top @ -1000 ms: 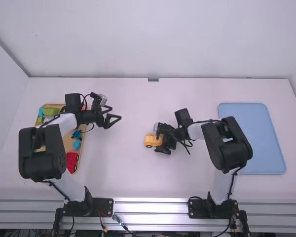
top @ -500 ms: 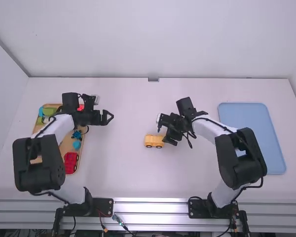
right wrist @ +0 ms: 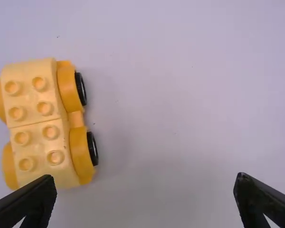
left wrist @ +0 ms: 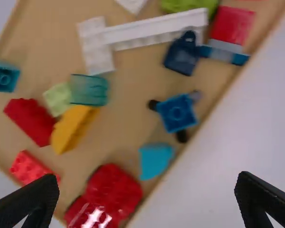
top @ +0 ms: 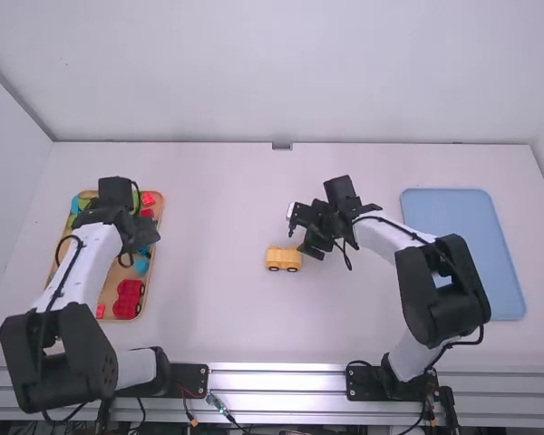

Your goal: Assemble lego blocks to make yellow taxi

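The yellow car (right wrist: 42, 123) stands on its wheels near the middle of the table (right wrist: 180, 104), studs facing up, presumably so that the next block can be pressed straight down. The right gripper (right wrist: 145, 178) waits just beside it, its fingers wide apart with nothing between them, close enough, I'd judge, to steady the car. The left gripper (left wrist: 148, 178) is also spread wide and empty, above the wooden tray (left wrist: 128, 109), where the loose blocks lie; fetching seems to be its job. A yellow block (left wrist: 72, 129) sits there beside a red block (left wrist: 31, 121) (the likeliest pick, going by colour alone). Its neighbours leave little room, so wide fingers could nudge them; coming down squarely over it would help. The body looks joined, the top unfinished.
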